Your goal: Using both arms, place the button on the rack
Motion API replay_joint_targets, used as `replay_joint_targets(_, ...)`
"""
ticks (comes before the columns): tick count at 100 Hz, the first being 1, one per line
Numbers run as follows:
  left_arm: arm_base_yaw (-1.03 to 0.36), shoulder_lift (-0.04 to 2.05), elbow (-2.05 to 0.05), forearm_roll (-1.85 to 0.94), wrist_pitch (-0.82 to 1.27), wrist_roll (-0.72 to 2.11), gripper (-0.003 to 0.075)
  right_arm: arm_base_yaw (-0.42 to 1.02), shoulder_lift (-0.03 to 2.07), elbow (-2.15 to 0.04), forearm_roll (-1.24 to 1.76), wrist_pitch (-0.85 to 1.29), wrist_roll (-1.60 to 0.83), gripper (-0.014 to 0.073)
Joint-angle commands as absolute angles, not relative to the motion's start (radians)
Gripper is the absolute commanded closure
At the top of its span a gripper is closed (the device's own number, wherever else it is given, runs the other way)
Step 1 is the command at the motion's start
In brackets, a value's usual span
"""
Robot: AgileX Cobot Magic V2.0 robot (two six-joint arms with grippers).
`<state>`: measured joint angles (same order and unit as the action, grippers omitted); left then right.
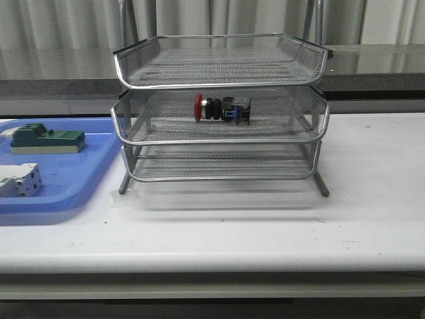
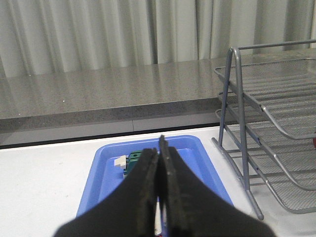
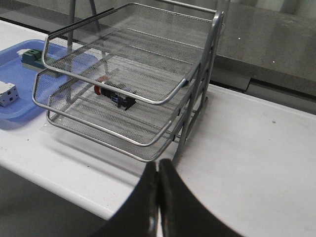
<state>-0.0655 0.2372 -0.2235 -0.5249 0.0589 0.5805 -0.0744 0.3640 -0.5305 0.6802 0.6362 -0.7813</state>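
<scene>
Button: the button (image 1: pixel 222 109) lay on its side on the middle shelf of the rack (image 1: pixel 220 106), red head toward the robot's left, block body toward the right, near the shelf's centre. The right wrist view showed it (image 3: pixel 114 94) resting on the mesh, free of any gripper.

Rack: it stood upright on the white desk (image 1: pixel 265 226), all three shelves level, just beside the blue tray (image 1: pixel 60 179).

Left gripper: the left gripper (image 2: pixel 159 168) hung in front of the blue tray (image 2: pixel 106 163), its fingers (image 2: pixel 147 173) pressed together with nothing between them.

Right gripper: the right gripper (image 3: pixel 158 190) sat over the desk in front of the rack (image 3: pixel 133 84), well apart from it, fingers (image 3: pixel 169 190) closed and empty.

Tray contents: a green part (image 1: pixel 46 138) and a white block (image 1: pixel 18 179) lay in the tray, not involved.

Step in hand: by my reading, the placing looked done and what remained was keeping both arms clear.

How to do it well: any further move should stay away from the rack's front rims and legs, since a nudge could shake the light wire frame and roll the button on its round collar. Pulling back and up, not sideways across the shelves, seemed safest.
</scene>
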Motion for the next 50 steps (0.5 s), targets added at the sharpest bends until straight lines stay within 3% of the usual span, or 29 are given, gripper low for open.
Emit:
replay_joint_targets(1,-0.063,0.245,-0.25,-0.538,-0.01,0.569,0.074,-0.082,0.372,-0.553,0.702,0.588,-0.779,0.0654)
replay_joint_targets(50,-0.063,0.245,-0.25,-0.538,-0.01,0.569,0.074,-0.082,0.372,-0.553,0.702,0.582,-0.779,0.0654)
